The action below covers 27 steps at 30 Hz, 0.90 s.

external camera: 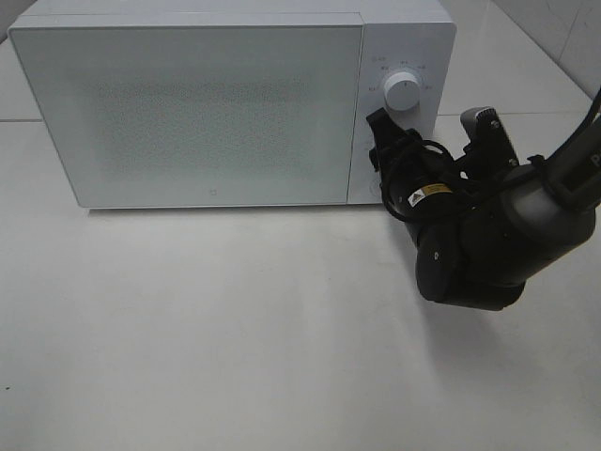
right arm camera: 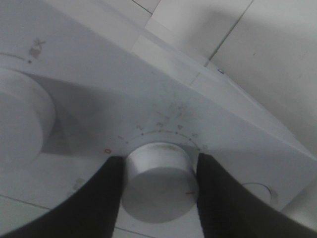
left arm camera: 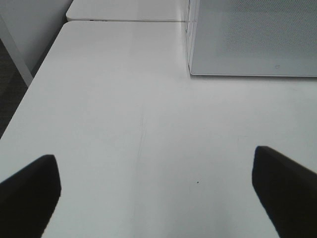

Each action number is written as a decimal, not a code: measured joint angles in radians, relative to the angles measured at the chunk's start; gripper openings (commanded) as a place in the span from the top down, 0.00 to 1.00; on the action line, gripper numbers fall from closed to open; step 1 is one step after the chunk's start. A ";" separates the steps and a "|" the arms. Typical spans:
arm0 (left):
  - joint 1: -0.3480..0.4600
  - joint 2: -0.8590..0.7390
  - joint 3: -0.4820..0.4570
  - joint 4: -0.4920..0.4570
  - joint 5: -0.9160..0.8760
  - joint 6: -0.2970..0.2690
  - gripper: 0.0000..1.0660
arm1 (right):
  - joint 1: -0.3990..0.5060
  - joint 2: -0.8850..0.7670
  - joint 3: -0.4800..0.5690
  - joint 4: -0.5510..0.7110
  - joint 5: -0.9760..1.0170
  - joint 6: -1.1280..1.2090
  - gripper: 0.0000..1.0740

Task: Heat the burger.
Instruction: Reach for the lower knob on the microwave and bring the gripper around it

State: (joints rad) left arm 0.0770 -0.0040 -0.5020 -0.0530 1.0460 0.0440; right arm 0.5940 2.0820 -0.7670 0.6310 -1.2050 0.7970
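The burger is hidden; none of the views shows it. The white microwave [external camera: 207, 103] stands at the back of the table with its door closed. My right gripper [external camera: 380, 155] reaches the control panel below the upper dial [external camera: 406, 91]. In the right wrist view its two dark fingers [right arm camera: 106, 198] press either side of the lower round knob [right arm camera: 157, 168], so the right gripper [right arm camera: 159, 184] is shut on it. The knob's red mark points off to one side, away from the orange zero on the scale. My left gripper [left arm camera: 156, 191] hangs open over bare table, with nothing between its fingers.
The white table [external camera: 235, 329] spreads in front of the microwave. The left wrist view shows the microwave's corner [left arm camera: 252, 39] ahead and the table's edge [left arm camera: 29, 99] dropping to a dark floor. The upper dial [right arm camera: 20, 119] sits close beside the held knob.
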 measured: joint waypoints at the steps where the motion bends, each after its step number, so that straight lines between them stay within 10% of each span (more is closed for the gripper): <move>1: 0.000 0.000 0.000 0.000 0.000 0.000 0.06 | 0.000 0.000 0.000 0.000 0.000 0.020 1.00; 27: 0.000 0.000 0.000 0.000 0.000 0.000 0.06 | 0.001 0.002 0.001 0.016 0.001 0.699 1.00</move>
State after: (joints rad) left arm 0.0770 -0.0040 -0.5020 -0.0530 1.0460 0.0440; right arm 0.5950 2.0840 -0.7660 0.6470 -1.2040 1.4960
